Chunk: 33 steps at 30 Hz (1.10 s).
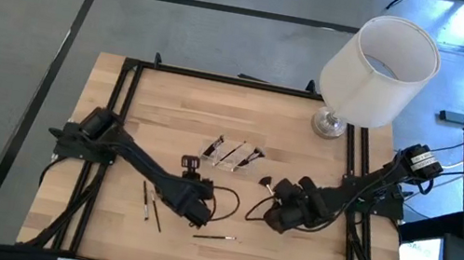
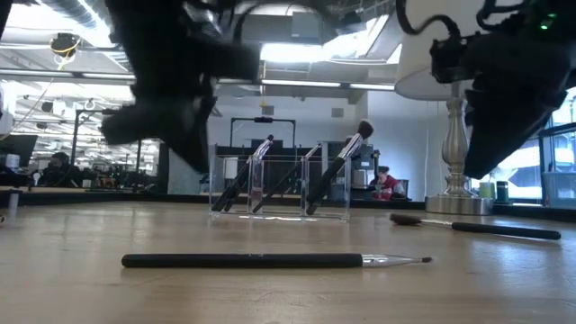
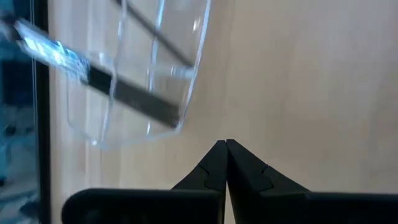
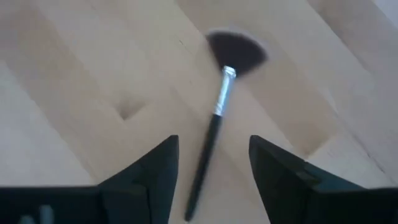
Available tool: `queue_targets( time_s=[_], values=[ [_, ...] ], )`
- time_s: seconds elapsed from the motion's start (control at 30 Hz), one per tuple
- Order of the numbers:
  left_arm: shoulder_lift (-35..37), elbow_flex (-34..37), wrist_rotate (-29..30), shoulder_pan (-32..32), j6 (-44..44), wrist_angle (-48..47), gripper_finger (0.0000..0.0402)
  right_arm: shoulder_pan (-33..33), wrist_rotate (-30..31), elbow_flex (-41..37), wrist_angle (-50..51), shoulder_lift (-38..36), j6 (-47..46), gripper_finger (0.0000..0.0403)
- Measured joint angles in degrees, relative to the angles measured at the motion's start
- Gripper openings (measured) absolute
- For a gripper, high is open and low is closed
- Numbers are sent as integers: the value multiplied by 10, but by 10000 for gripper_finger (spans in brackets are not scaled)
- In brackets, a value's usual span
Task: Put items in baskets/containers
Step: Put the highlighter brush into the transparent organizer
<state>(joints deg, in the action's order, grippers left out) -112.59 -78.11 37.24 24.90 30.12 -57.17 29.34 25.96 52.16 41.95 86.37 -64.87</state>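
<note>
Right wrist view: right tool [image 4: 213, 168] part open, empty, above the fan brush [image 4: 217, 112] on the table [image 4: 74, 74].

Open-plan lab: ceiling ducts [image 2: 81, 13], workstations [image 2: 54, 175], seated person [image 2: 385, 183].

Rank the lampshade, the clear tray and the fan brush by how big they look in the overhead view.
1. Lampshade, by far the largest.
2. Tray, much smaller.
3. Fan brush, smallest; partly hidden by the right arm, so its full length is unsure.
</note>
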Motion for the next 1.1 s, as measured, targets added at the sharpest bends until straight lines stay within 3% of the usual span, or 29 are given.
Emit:
queue_targets(
  time_s=[0.27,0.63,0.93,1.1],
  values=[
    [42,0,10,15,-53,77,3,-57,34,0,-7,2,31,196],
    [44,31,79,24,-18,42,2,-135,-50,0,-85,60,143,169],
    [49,102,37,1,54,21,2,-159,-51,2,-99,117,180,138],
    [50,113,20,-8,67,14,2,-171,-84,3,-105,122,188,100]
  ],
)
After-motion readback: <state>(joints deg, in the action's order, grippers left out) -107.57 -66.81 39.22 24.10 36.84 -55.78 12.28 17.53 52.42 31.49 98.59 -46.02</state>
